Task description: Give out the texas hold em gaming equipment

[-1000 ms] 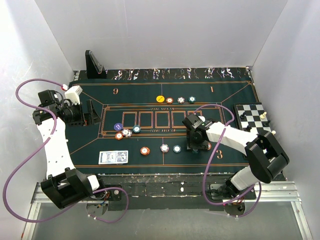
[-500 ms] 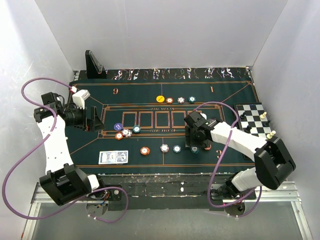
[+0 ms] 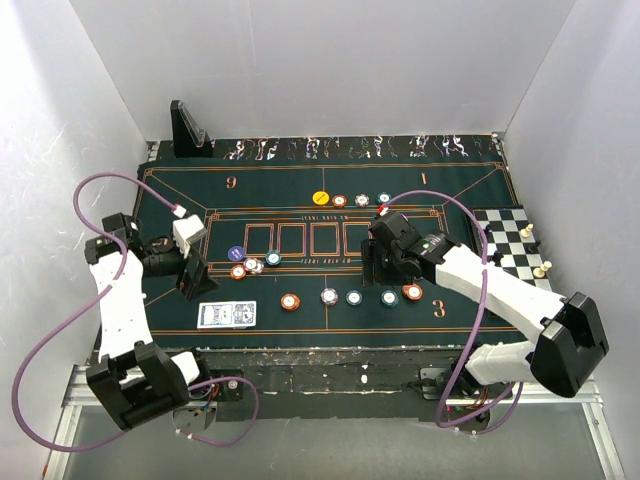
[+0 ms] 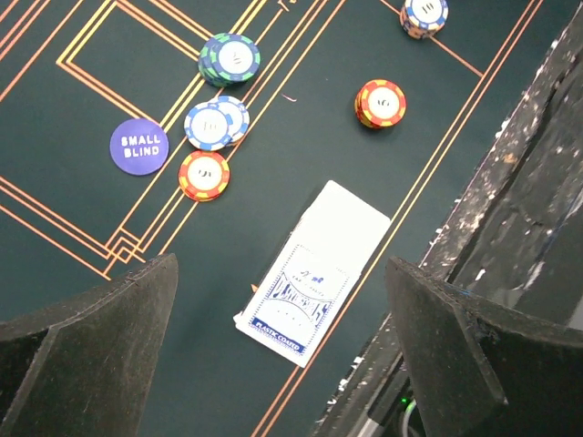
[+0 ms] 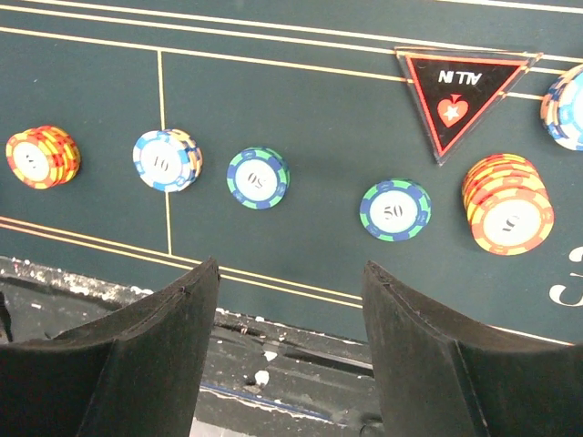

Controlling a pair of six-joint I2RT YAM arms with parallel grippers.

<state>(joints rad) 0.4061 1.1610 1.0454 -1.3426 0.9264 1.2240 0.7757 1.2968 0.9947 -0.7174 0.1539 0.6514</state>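
- The left hand (image 4: 280, 264) is spread wide and has hold of nothing. It hangs over the deck (image 4: 310, 273).
- The deck lies face down, blue back up, at the lower left of the green mat (image 3: 470, 180), close to the mat's front border.
- In the left wrist view the deck sits mid-frame between the two fingers (image 4: 100, 346) and touches neither.
- Up and left of the deck in that view are a purple "small blind" button (image 4: 139, 144), an orange chip (image 4: 203, 175) near it, two overlapping white-blue chips (image 4: 214, 123) and a blue-green stack (image 4: 230, 59).
- The right hand (image 5: 291, 266) is also open and empty. In the top view it is right of centre, over the near row of chips.
- In the right wrist view that row runs left to right: a low orange stack (image 5: 41, 157), a white-blue "10" chip (image 5: 166, 159), two teal "50" chips (image 5: 258, 177) and a taller orange stack (image 5: 507, 202). All lie apart from one another.
- A black-and-red "all in" triangle (image 5: 465, 82) lies at the upper right of the right wrist view.
- The far row (image 3: 352, 199) at the upper middle of the mat reads yellow, orange, white, teal.
- A chessboard (image 3: 510, 235) sits at the mat's right edge, and a black stand (image 3: 188, 130) is at the upper left.
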